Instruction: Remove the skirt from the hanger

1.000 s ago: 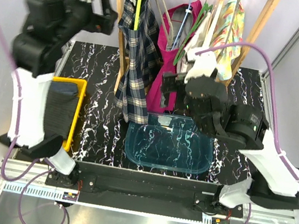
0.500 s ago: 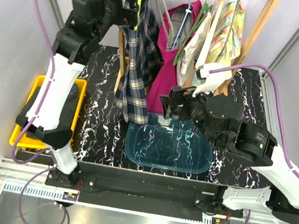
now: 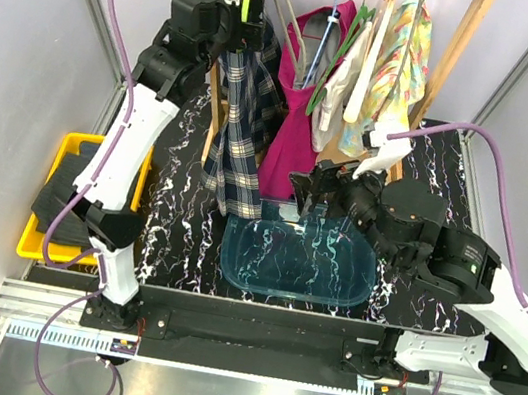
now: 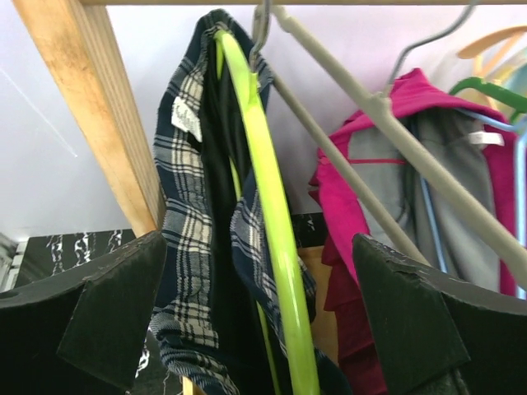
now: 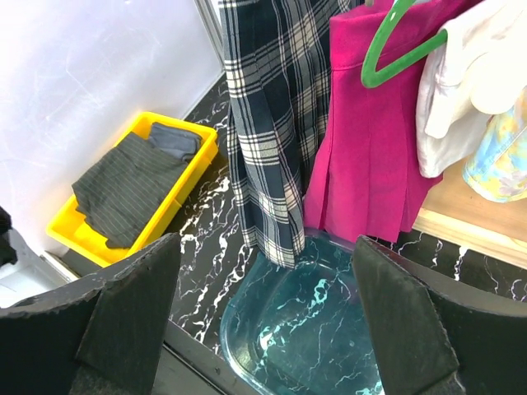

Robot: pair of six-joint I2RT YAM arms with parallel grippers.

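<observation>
The plaid skirt hangs on a lime hanger at the left end of the wooden rack, at about 11 o'clock on the black marble table seen from above. The cloth is draped over the top of the hanger and falls in long folds. Its lower hem reaches the far-left rim of the clear blue tub.

The left gripper is lifted high, just beside the top of the skirt, at 9 o'clock from it. It is released: its fingers are spread wide and grasp nothing. In the wrist view the hanger and skirt line up in the gap ahead of them. A grey hanger slants away at 2 o'clock from there.

The right gripper hangs over the far edge of the tub, also spread and holding nothing. It faces the plaid hem and a pink skirt just beside it, at 3 o'clock from the plaid one.

A yellow tray sits on the table's left edge, at 8 o'clock, with a dark cloth folded in it.
</observation>
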